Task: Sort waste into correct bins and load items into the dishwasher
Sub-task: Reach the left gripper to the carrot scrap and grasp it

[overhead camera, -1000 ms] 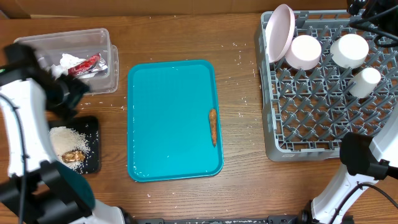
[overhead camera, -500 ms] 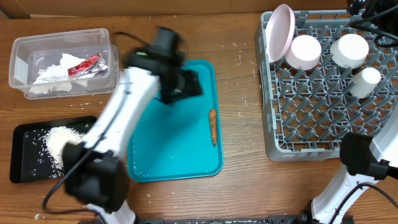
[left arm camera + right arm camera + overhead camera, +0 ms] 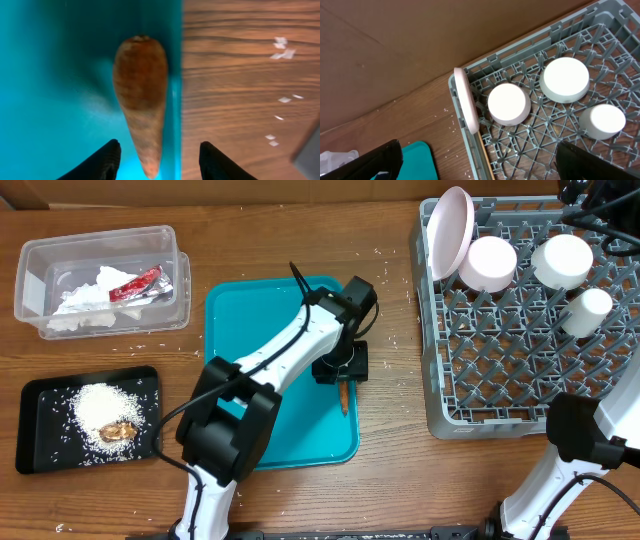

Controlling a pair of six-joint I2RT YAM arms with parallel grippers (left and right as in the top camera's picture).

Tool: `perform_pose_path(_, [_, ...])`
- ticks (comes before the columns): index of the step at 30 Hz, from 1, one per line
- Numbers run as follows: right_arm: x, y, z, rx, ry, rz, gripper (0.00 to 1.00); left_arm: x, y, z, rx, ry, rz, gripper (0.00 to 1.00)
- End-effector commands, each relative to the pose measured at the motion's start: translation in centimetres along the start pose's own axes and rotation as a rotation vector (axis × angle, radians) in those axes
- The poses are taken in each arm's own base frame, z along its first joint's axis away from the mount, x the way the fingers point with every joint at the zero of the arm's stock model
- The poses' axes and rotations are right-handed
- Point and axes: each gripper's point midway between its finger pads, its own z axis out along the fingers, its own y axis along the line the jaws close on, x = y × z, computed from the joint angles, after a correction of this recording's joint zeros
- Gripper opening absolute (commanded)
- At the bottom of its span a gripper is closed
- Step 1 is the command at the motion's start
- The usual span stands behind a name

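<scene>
Brown scrap (image 3: 343, 400) hard by the tray (image 3: 250, 380) rim
Overhead: my left fingers (image 3: 341, 370) sit over it. Left wrist: half open, empty; closing could snag the rim, flicking the brown scrap (image 3: 141, 95) onto the tabletop (image 3: 240, 75). Right wrist: right fingers (image 3: 370, 162) wide, empty, above the rack (image 3: 540, 130).

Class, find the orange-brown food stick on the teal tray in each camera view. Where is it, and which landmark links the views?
Overhead: the food stick lies centre, by the teal tray at its right edge.
Left wrist: upper middle, large, along the tray's edge.
Right wrist: not in view.
Shared landmark: the teal tray; its corner shows bottom left in the right wrist view.
</scene>
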Motion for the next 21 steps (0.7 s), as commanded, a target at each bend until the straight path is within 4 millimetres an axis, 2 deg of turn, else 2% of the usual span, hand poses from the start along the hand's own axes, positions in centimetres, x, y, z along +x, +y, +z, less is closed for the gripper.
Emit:
perform_pose_path(1, [-0.2,0.4,-1.1,-0.014,-0.025,-0.009,1.0,-0.6,1.0,0.1,-0.044,-0.022,-0.026,0.52])
perform_pose_path(9, [-0.2,0.4,-1.1,-0.014,-0.025,-0.009,1.0,-1.1,2.0,-0.1,-0.051,-0.021,-0.052,0.5])
perform_pose_path(14, [-0.2,0.4,-1.1,-0.014,-0.025,-0.009,1.0,-1.8,3.5,-0.2,-0.112,-0.051,-0.052,0.47])
perform_pose_path(21, [-0.2,0.4,-1.1,-0.014,-0.025,-0.009,1.0,-2.0,2.4,0.0,-0.102,-0.075,0.019,0.48])
